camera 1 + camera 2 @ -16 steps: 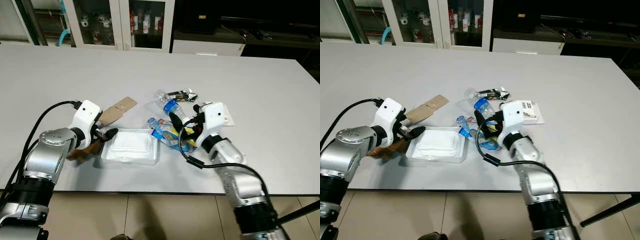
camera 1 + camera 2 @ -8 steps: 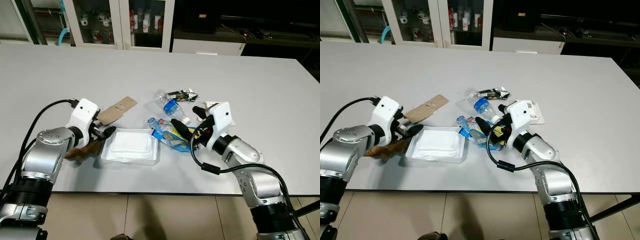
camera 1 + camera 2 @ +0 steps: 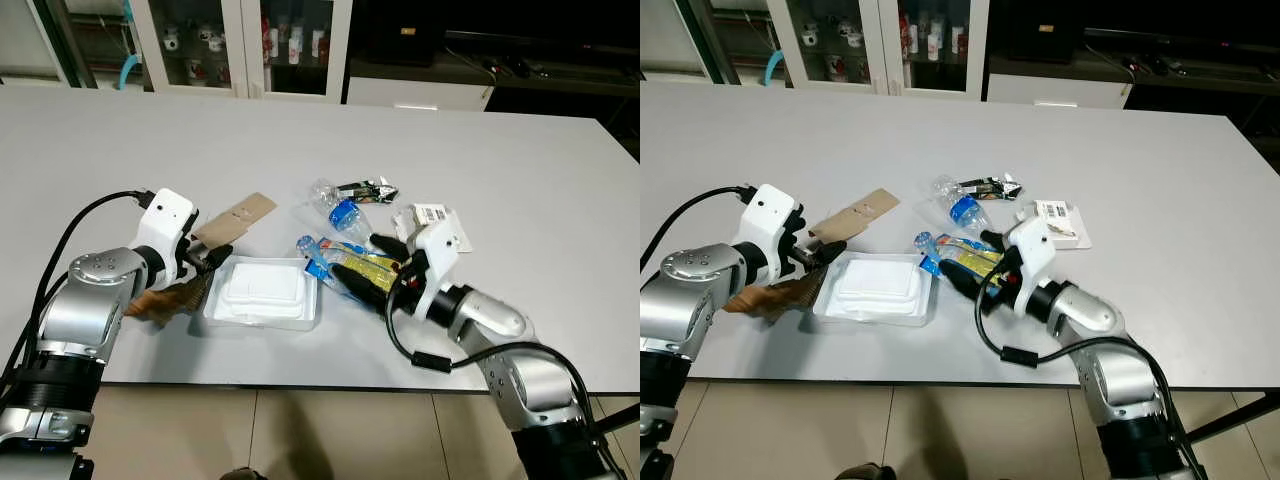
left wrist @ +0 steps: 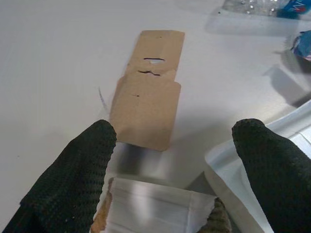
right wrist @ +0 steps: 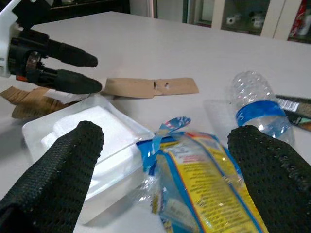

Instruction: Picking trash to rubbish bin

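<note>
Trash lies on the white table (image 3: 500,150): a white foam tray (image 3: 262,292), a flat brown cardboard piece (image 3: 235,219), crumpled brown paper (image 3: 165,297), a clear bottle with a blue label (image 3: 338,208), a yellow and blue snack wrapper (image 3: 352,268), a dark wrapper (image 3: 365,189) and a white labelled card (image 3: 432,215). My left gripper (image 3: 212,260) is open at the tray's left edge, over the crumpled paper (image 4: 155,213), pointing at the cardboard (image 4: 148,94). My right gripper (image 3: 357,258) is open and low, one finger on each side of the snack wrapper (image 5: 204,170).
The table's front edge (image 3: 300,386) runs just below the tray. Glass cabinets (image 3: 240,45) stand behind the far edge. Black cables (image 3: 70,250) loop from both wrists.
My right gripper has turned and shifted slightly over the wrapper pile, its fingers now either side of the snack wrapper. The left gripper has shifted slightly toward the cardboard.
</note>
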Available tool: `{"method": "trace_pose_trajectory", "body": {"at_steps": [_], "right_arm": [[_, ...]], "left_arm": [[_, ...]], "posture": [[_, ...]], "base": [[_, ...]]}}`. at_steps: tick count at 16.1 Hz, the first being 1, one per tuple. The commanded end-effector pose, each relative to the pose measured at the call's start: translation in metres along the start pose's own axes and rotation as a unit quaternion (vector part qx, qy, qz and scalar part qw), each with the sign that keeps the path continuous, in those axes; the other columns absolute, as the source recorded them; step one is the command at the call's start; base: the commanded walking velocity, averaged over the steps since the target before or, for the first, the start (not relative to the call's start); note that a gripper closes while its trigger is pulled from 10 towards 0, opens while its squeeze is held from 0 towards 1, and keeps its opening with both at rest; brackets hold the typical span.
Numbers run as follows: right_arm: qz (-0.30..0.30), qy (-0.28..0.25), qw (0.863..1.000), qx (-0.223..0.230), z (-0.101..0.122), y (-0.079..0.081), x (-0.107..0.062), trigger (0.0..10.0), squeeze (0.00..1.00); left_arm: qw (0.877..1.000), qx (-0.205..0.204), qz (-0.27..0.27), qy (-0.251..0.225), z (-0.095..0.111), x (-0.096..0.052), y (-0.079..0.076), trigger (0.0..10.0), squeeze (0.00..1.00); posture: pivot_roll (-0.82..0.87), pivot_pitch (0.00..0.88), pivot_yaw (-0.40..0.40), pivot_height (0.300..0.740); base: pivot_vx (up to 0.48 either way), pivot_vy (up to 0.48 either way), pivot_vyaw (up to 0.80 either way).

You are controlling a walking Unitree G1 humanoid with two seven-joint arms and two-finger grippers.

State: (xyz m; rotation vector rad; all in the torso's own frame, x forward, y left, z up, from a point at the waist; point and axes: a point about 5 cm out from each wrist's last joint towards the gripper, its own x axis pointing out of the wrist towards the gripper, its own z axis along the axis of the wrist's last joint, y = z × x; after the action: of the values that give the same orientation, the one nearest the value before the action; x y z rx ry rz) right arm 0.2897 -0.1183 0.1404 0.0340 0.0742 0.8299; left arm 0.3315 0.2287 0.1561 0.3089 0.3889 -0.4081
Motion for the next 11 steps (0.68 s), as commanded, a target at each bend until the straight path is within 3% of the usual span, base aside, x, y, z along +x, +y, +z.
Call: {"method": "trace_pose_trajectory", "body": {"at_steps": [1,11], "right_arm": [[0.01,-0.004,1.0,-0.003,0.004,0.002,0.0,10.0,0.0],[0.021,-0.006,1.0,0.003,0.008,0.007,-0.001,10.0,0.0]], "left_arm": [[1.0,0.006,-0.003,-0.011,0.009,-0.002,0.001,10.0,0.0],[1.0,0.008,-0.006,0.024,-0.001,0.005,-0.007,10.0,0.0]], "posture": [[0.0,0.064,-0.054,0.74],[-0.01,0.067,-0.052,0.74]], "base": [[0.0,0.0,0.0],[0.0,0.0,0.0]]}}
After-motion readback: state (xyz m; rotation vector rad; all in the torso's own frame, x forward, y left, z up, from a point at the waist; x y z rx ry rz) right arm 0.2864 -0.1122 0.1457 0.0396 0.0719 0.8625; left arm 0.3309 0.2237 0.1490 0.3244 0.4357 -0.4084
